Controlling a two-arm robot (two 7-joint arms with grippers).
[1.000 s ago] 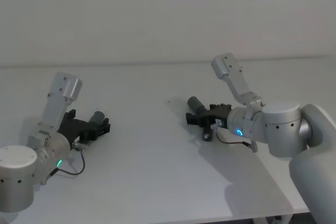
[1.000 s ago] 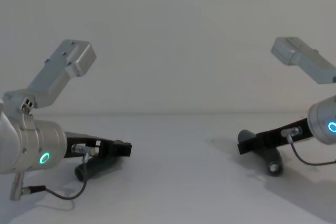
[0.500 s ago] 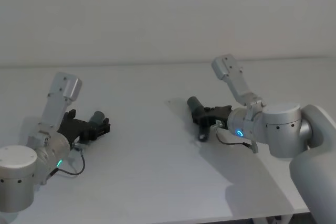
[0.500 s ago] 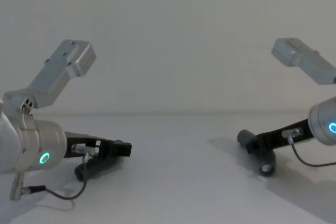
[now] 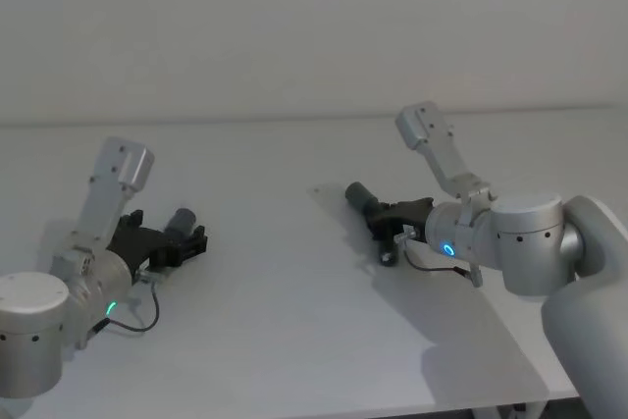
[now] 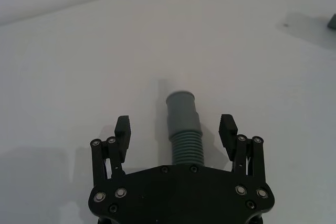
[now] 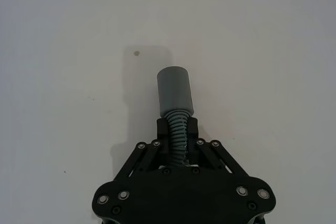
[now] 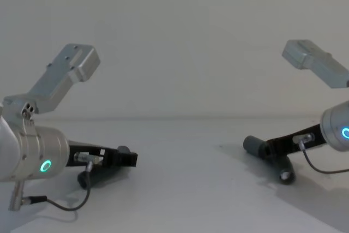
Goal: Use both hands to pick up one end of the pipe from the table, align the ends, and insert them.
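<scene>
Left gripper (image 6: 175,125) low over table (image 5: 285,321), jaws apart, straddling ribbed tube (image 6: 181,111) lying between them: centre it, then close squarely on ribs. Right gripper (image 7: 177,125) jaws clamped on bent tube (image 7: 175,90) behind collar; lift both level.

On the plain white matte table (image 5: 275,321), a short dark grey straight tube (image 5: 181,222) lies at the left, between the spread fingers of the black skeletal left gripper (image 5: 192,240). Well apart to its right, a dark grey bent tube (image 5: 357,194) sits clamped in the black skeletal right gripper (image 5: 381,220).
</scene>
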